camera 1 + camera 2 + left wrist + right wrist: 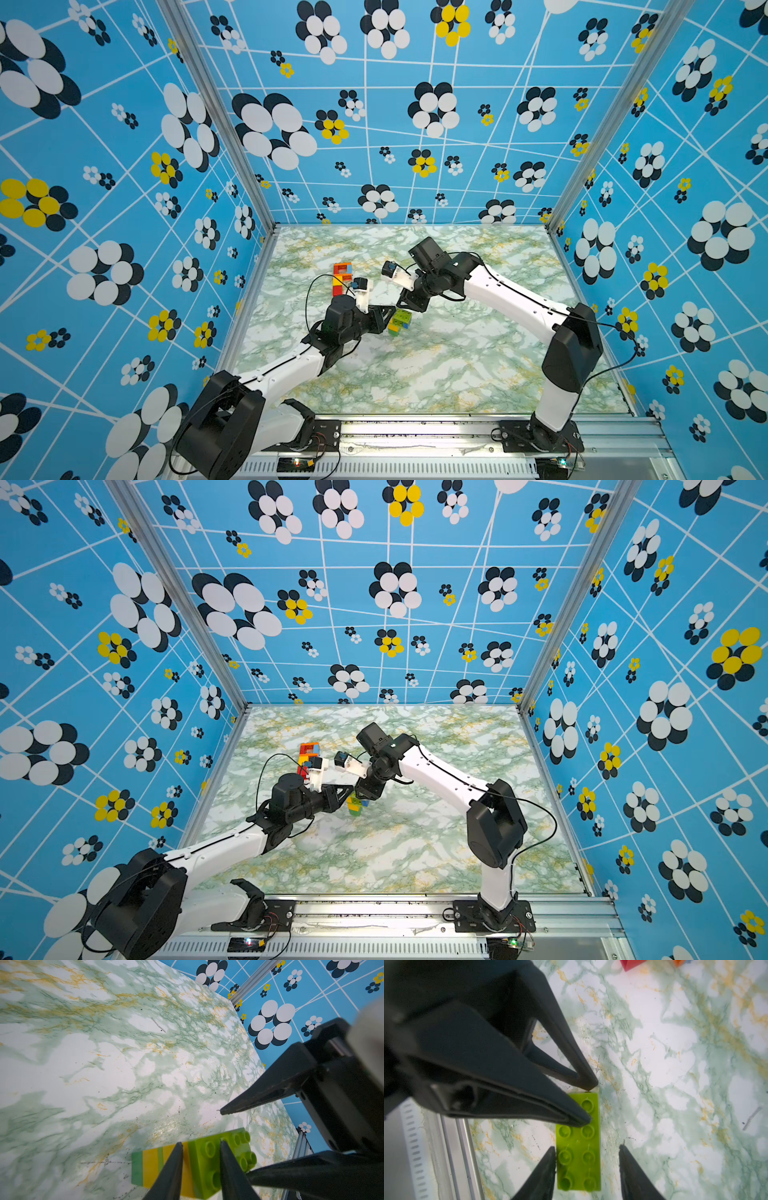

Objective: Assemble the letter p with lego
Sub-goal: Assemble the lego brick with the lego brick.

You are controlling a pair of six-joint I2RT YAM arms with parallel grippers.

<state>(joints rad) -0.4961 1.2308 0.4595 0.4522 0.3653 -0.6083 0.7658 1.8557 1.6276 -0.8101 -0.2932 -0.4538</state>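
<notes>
- Left gripper (200,1147), black pointed jaws: closed narrowly across the stack of chunky studded plastic lego bricks (400,321), lime oblong brick (578,1142) on top, yellow and green layers beneath, above mid-table.
- Right gripper (588,1151): jaws parted, straddling the lime brick; one tip at its side, the other clear.
- Second lego cluster (342,274), orange, red, yellow: on the marbled green-white tabletop (457,365), behind the left gripper.
- No legible writing anywhere.

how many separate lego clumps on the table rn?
1: a red-orange-yellow stack at the back, partly hidden by the left arm; the lime-topped stack is held up off the table in the left gripper.
</notes>
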